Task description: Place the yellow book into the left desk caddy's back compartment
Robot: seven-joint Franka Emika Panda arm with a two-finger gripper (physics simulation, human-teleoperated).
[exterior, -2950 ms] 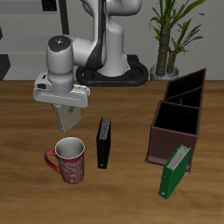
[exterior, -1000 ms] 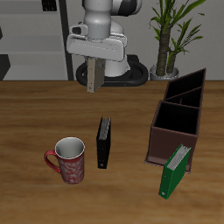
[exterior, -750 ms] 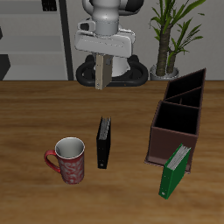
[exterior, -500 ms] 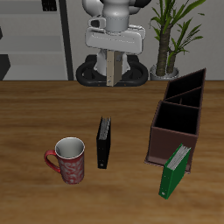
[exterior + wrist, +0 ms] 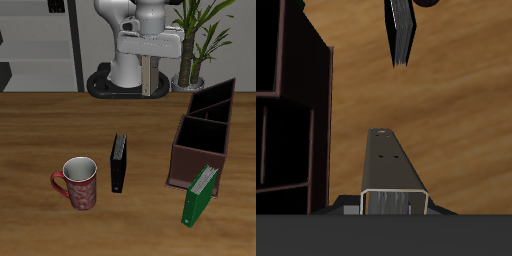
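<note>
My gripper is shut on the yellow book, which hangs upright below it, high above the table's back part. In the wrist view the book runs out from between the fingers, its grey page block facing the camera. The left desk caddy, a long dark brown box with black partitions, stands apart from the book, nearer the table's front edge. It also shows in the wrist view beside the book.
A slim black book lies mid-table, also in the wrist view. A red patterned mug stands near the front edge. A green-and-white book leans at the caddy's front end. A potted plant stands at the back.
My gripper has risen from beside the mug with the yellow book in it and moved across the back of the table toward the caddy's side.
</note>
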